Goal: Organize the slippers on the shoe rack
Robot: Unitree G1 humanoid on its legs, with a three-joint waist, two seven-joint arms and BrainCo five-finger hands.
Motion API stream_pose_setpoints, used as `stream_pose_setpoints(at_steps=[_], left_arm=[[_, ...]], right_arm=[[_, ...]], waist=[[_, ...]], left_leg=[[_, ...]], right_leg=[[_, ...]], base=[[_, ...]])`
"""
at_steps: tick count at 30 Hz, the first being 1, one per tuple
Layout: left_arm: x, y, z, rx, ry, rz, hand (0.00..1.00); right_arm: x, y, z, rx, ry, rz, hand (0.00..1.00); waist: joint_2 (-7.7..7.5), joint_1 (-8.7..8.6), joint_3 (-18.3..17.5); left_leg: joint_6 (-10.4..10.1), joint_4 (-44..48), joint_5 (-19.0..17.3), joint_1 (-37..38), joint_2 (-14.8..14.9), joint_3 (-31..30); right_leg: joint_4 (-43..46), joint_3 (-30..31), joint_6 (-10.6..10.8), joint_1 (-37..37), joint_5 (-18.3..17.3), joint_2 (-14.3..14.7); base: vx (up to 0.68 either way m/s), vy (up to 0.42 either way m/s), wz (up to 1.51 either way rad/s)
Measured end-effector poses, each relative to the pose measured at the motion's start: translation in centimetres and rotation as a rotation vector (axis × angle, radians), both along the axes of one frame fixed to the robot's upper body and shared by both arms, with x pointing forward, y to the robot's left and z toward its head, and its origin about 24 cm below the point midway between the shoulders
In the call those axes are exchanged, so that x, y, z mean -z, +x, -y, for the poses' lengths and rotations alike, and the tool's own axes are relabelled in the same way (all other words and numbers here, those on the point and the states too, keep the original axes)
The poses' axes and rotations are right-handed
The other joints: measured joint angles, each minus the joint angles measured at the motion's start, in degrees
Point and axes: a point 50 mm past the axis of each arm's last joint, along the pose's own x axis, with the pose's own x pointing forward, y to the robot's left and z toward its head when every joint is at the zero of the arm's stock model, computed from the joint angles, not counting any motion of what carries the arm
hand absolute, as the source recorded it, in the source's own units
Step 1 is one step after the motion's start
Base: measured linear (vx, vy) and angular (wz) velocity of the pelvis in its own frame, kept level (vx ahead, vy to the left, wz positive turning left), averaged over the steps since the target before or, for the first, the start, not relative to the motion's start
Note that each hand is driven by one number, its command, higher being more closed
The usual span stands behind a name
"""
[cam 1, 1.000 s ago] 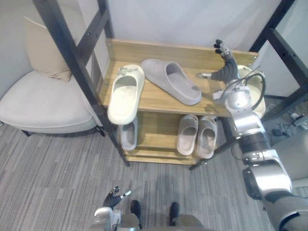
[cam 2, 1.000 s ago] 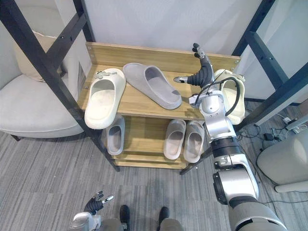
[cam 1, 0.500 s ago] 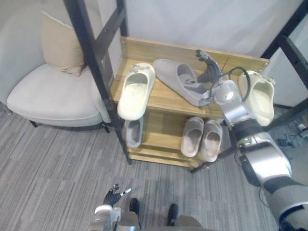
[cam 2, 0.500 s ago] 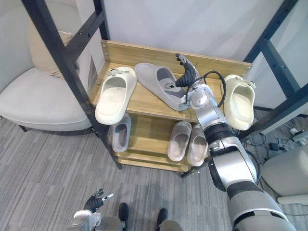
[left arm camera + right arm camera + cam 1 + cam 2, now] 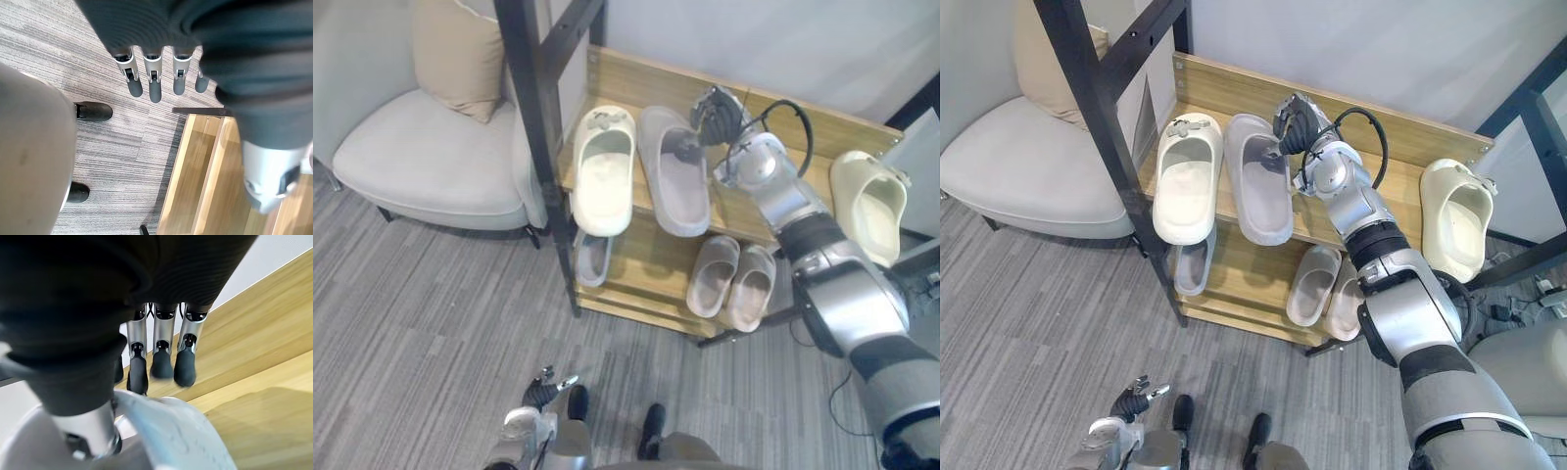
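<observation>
1. We see the right hand (image 5: 1291, 121) at the back of the rack's (image 5: 1400, 147) top shelf, on the far end of the grey slipper (image 5: 1258, 191).
2. It seems to pinch that slipper's upper, with the fingers (image 5: 157, 363) pressed together over the outside and the thumb inside the opening.
3. The grey slipper lies flat on the top shelf, lengthwise front to back, with its near end past the front edge.
4. The left cream slipper (image 5: 1185, 181) lies just beside it and parallel, nearer the black post.
5. The right cream slipper (image 5: 1453, 217) sits at the right end of the top shelf, well apart from those two.
6. On the lower shelf we see a lower grey slipper (image 5: 1195, 266) at the left and a beige pair (image 5: 1314, 284) side by side to its right.
7. The left hand (image 5: 155, 88) hangs low over the floor (image 5: 431, 323), its fingers straight and slightly spread, holding nothing.
8. A chair (image 5: 1018, 166) with a cushion (image 5: 460, 54) stands just left of the rack.
</observation>
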Motion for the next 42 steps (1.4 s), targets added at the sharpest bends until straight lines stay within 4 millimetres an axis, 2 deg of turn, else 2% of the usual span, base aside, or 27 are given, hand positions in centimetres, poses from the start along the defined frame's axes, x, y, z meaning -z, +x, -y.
stream_pose_setpoints(at_steps=[3,7,9,12,19,23,32,37,39,40,42], left_arm=[[0.0,-0.1,0.0,-0.001,0.000,-0.001,0.00],[0.1,-0.4,-0.1,-0.005,0.001,-0.007,0.00],[0.2,-0.5,-0.1,-0.005,0.001,-0.010,0.00],[0.3,-1.0,-0.3,-0.010,0.006,-0.022,0.00],[0.5,-1.6,-0.5,-0.009,0.011,-0.037,0.00],[0.7,-1.9,-0.4,0.013,0.022,-0.056,0.00],[1.3,-3.0,0.2,0.042,0.027,-0.100,0.00],[1.5,-3.6,0.4,0.054,0.030,-0.121,0.00],[1.6,-3.6,0.4,0.061,0.033,-0.123,0.00],[1.6,-3.7,0.5,0.068,0.035,-0.130,0.00],[1.7,-3.9,0.6,0.070,0.034,-0.138,0.00]], right_arm=[[0.7,-0.5,0.7,-0.009,0.028,0.007,1.00],[3.8,-1.8,2.1,-0.014,0.070,-0.022,1.00],[4.4,-2.3,2.5,-0.014,0.095,-0.020,1.00],[5.6,-4.1,3.6,-0.019,0.127,0.006,1.00],[6.7,-8.7,5.2,-0.035,0.220,0.100,1.00],[6.6,-10.8,4.9,-0.083,0.251,0.159,1.00],[7.8,-15.4,3.9,-0.102,0.448,0.266,1.00],[10.2,-17.7,3.4,-0.084,0.525,0.213,1.00],[11.3,-18.3,2.7,-0.097,0.542,0.160,1.00],[12.7,-18.9,1.8,-0.118,0.558,0.088,1.00],[14.2,-19.7,0.6,-0.147,0.581,0.009,1.00]], waist=[[0.00,-0.29,0.0],[0.00,-0.96,0.0],[0.00,-1.36,0.0],[0.01,-3.47,0.0],[0.22,-5.05,-0.1],[0.68,-6.27,-0.9],[1.84,-6.76,-4.3],[2.41,-7.09,-6.0],[2.45,-7.16,-6.0],[2.67,-7.22,-6.3],[2.95,-7.26,-6.8]], left_leg=[[0.0,0.0,0.0,0.1,0.0,0.1],[-0.1,-0.3,0.0,0.5,-0.2,1.0],[-0.3,-0.3,-0.3,0.8,-0.2,1.4],[-0.6,-0.3,-0.5,0.8,-0.2,1.6],[-0.5,-0.3,-0.5,1.7,0.0,4.0],[-0.5,-0.1,-0.5,1.8,-0.2,4.5],[-0.3,-0.3,-0.8,2.7,-0.1,4.4],[-0.5,-0.3,-1.1,3.2,-0.3,4.4],[-0.6,-0.3,-1.2,3.7,-0.4,4.3],[-0.6,-0.3,-1.2,4.0,-0.5,4.2],[-0.6,-0.3,-1.3,3.9,-0.6,4.1]], right_leg=[[0.1,0.0,0.0,0.0,0.0,0.0],[0.1,0.8,0.0,0.0,0.0,-0.2],[0.2,1.3,0.0,0.0,0.0,-0.2],[0.3,1.5,0.1,-0.1,0.1,-0.2],[0.3,4.1,0.4,-0.6,0.2,0.0],[0.2,4.4,0.4,-0.6,0.2,-0.1],[0.1,4.5,0.5,0.4,0.1,-0.2],[0.2,4.4,0.5,0.5,0.1,-0.5],[-0.1,4.3,0.9,1.5,-0.2,-0.4],[-0.2,4.2,1.1,1.6,-0.4,-0.5],[-0.4,4.2,1.1,1.9,-0.4,-0.5]], base=[[0.00,0.000,0.00],[-0.03,0.005,-0.09],[-0.03,0.005,-0.14],[-0.02,0.001,-0.04],[-0.01,0.003,-0.19],[0.00,0.002,-0.07],[-0.01,-0.003,0.00],[-0.01,0.000,0.00],[0.00,0.000,0.00],[-0.03,-0.005,0.03],[-0.02,0.000,0.05]])
